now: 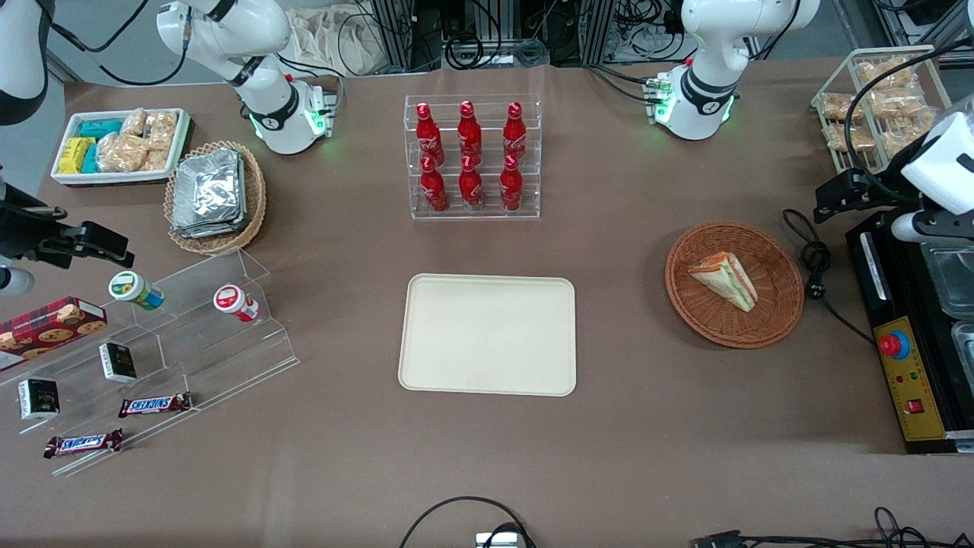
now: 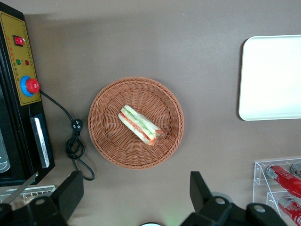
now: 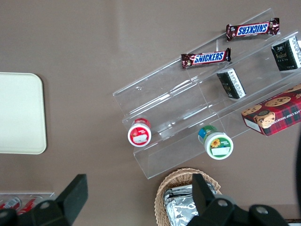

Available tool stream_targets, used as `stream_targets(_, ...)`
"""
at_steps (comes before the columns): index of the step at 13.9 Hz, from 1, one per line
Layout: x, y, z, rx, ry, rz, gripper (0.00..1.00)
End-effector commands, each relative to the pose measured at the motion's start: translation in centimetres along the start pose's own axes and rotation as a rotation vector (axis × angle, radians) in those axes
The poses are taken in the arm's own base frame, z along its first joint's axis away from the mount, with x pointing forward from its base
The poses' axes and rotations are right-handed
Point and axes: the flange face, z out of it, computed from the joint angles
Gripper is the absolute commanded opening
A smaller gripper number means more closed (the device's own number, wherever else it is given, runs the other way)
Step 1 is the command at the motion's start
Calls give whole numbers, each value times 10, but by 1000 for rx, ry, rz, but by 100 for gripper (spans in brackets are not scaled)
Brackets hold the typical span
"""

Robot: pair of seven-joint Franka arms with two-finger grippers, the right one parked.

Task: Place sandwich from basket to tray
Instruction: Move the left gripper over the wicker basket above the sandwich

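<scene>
One sandwich (image 1: 724,280) lies on its side in the round reddish-brown wicker basket (image 1: 776,316), a pale triangular wedge with red, green and orange layers showing along its cut edge, resting roughly at the basket's middle and untouched. The working arm is raised at its own end of the table, its white forearm angled over the black control box (image 1: 905,380), and the gripper (image 2: 136,195) hangs well above the table, looking straight down on the basket; its two dark fingers (image 2: 201,190) stand spread wide apart and hold nothing, with the basket showing between them. Nothing lies between the gripper and the sandwich. A black cable with a plug (image 1: 816,266) is coiled on the brown tablecloth just beside the basket, between it and the control box, which carries a red button on a blue ring. The cream-beige tray (image 1: 487,334) sits flat near the table's middle, rectangular with rounded corners and a low rim, well apart from the basket and bare. Farther from the front camera than the tray stands a clear acrylic rack (image 1: 472,156) holding six red bottles in two rows. A white wire rack of snack bags (image 1: 875,103) stands near the working arm's base. Toward the parked arm's end are a lighter wicker basket of foil packets (image 1: 215,196), a small white tray of snacks (image 1: 122,146), and a stepped clear display stand (image 1: 175,358) with two cups, small boxes and Snickers bars.
</scene>
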Motion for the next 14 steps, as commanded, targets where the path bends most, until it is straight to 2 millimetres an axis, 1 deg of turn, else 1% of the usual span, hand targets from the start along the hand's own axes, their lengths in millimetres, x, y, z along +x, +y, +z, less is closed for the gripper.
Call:
stream_targets(1,-4,4,-1,-7,-12,11,100)
stream_targets(3,-3,6,-1,0,-12,15,100)
stream_targets(7,0,3,10,4,-38,-16,100)
stream_targets(8,0,3,18,6,-44,-44,100)
stream_targets(11,0,5,49,12,-44,-132,100)
stream_targets(14,-8,7,82,15,-16,-219,100)
